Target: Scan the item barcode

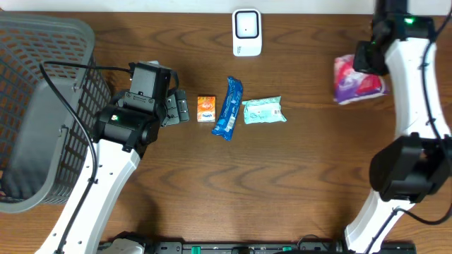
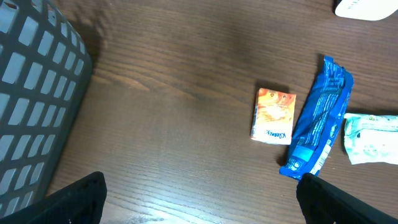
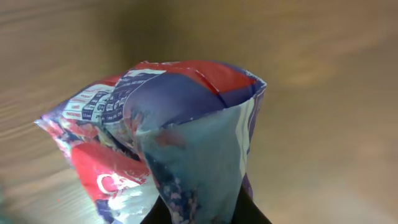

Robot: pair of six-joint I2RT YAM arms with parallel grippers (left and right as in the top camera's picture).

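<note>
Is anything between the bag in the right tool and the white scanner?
Nothing visible: the right tool is shut on the bag, and only bare table separates it from the scanner. The three small packets lie off that line.

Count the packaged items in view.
4: orange box, blue wrapper, teal pack in a mid-table row; red-purple bag far right, in the right gripper. The basket may hide more.

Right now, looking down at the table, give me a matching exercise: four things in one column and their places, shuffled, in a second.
1. orange box
2. scanner
3. red and purple bag
4. basket

A. far left of the overhead view
B. pinched in the right fingers
C. just left of the blue packet
D. top centre of the overhead view

Pairs: 1-C, 2-D, 3-B, 4-A
</note>
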